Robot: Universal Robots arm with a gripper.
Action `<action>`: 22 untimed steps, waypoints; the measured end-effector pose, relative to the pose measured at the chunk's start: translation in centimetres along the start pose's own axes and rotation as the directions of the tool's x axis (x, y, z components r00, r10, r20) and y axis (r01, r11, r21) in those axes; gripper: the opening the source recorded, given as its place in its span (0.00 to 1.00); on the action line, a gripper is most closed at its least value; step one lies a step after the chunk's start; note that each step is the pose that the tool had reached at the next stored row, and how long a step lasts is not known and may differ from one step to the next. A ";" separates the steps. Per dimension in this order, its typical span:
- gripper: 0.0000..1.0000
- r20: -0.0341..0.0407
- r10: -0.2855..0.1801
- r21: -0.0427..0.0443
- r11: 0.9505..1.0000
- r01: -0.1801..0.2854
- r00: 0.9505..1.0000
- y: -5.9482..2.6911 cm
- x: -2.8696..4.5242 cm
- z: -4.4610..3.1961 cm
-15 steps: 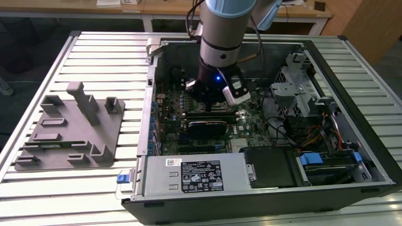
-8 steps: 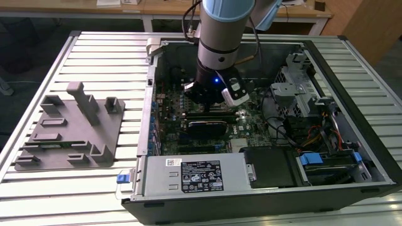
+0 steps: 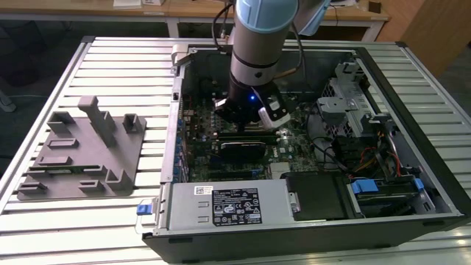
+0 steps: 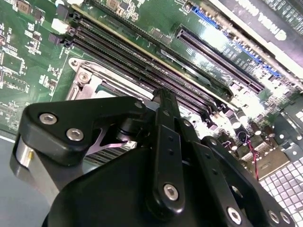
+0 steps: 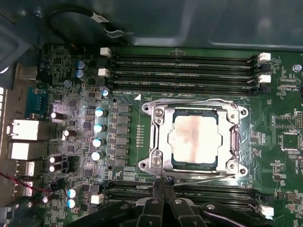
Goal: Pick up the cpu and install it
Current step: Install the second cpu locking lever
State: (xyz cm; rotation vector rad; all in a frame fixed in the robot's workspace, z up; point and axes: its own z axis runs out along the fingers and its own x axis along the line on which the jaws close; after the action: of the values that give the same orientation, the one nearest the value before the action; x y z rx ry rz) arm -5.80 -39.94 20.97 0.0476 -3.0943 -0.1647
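The cpu [image 5: 195, 138] lies flat inside the metal socket frame [image 5: 156, 142] on the green motherboard, its silver top facing up. My gripper [image 5: 164, 185] hovers just off one side of the socket, above the memory slots there, with its black fingers pressed together and nothing between them. In the exterior view the arm reaches down into the open computer case [image 3: 412, 72], with the gripper [image 3: 234, 120] low over the board. The second wrist view has the black finger linkage [image 4: 163, 142] in front of the socket's corner [image 4: 83, 75].
A grey tray [image 3: 81, 152] with upright blocks sits on the slatted table at the exterior view's left. Inside the case are a black rectangular card [image 3: 246, 148], the power supply [image 3: 228, 205], a drive cage [image 3: 353, 107] and cables. Memory slots [image 5: 184, 66] flank the socket.
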 end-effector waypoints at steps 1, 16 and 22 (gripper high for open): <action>0.11 0.000 0.000 -0.006 1.000 0.000 1.000 -0.04 0.05 0.03; 0.11 0.003 0.013 -0.065 0.998 -0.013 1.000 -1.18 0.89 0.28; 0.11 0.005 0.029 -0.078 0.997 -0.028 1.000 -1.19 1.39 0.56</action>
State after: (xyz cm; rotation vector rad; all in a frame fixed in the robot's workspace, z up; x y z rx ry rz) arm -7.18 -41.11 20.34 0.0001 -3.0897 -0.2849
